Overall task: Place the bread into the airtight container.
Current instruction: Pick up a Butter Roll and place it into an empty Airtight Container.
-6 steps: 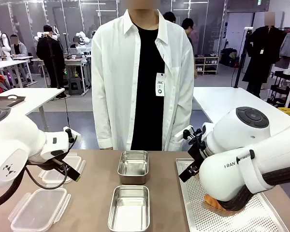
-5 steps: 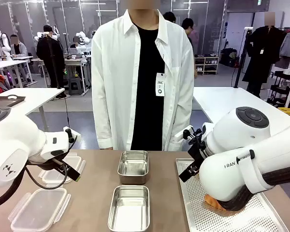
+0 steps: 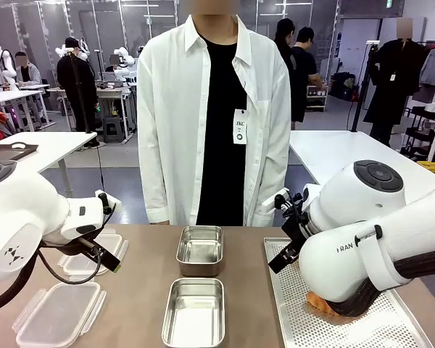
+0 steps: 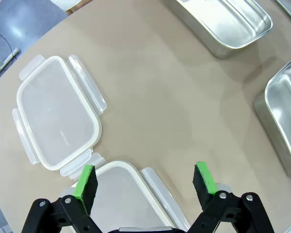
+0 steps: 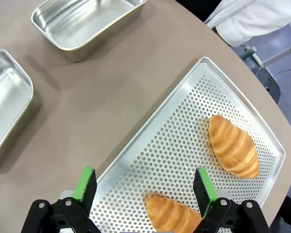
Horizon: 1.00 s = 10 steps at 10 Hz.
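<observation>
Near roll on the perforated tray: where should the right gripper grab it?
Across the thick middle of the near roll, from straight above: it lies flat on the perforated tray, tapering toward its ends, top and both long sides clear. The right gripper hangs above with jaws open.

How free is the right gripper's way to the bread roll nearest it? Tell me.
Probably free: the right gripper hangs open over the perforated tray, the nearest bread roll lies uncovered on it right ahead of the fingers, and nothing stands between them.
</observation>
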Motion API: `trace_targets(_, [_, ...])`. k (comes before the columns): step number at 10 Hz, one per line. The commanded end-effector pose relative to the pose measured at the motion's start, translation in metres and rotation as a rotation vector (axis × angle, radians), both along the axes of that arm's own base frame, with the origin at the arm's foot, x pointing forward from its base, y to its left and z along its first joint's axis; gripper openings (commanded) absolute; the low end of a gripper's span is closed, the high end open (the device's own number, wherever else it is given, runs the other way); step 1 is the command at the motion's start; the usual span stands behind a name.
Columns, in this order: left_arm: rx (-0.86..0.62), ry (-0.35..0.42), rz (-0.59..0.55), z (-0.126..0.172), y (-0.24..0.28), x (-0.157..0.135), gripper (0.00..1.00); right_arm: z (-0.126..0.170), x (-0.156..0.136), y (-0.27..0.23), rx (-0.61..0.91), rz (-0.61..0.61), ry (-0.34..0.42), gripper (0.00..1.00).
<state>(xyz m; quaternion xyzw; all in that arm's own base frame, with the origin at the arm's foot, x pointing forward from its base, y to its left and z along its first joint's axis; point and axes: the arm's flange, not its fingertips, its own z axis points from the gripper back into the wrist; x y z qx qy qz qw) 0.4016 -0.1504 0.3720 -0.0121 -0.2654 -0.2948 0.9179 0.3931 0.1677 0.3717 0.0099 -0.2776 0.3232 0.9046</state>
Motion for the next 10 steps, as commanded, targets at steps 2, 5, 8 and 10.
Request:
trace_targets(2, [0.000, 0.000, 0.001, 0.000, 0.000, 0.000, 1.00, 0.000, 0.000, 0.000, 0.002, -0.003, 0.001, 1.00])
trace_targets(5, [0.000, 0.000, 0.000, 0.000, 0.000, 0.000, 1.00, 0.000, 0.000, 0.000, 0.000, 0.000, 0.000, 1.00])
trace_targets(8, [-0.074, 0.105, -0.008, 0.084, 0.011, 0.014, 1.00, 0.088, 0.012, -0.021, 0.003, -0.019, 0.063, 1.00])
trace_targets(10, [-0.112, 0.146, -0.054, 0.163, 0.031, 0.010, 1.00, 0.165, 0.002, -0.049, -0.015, 0.017, 0.067, 1.00])
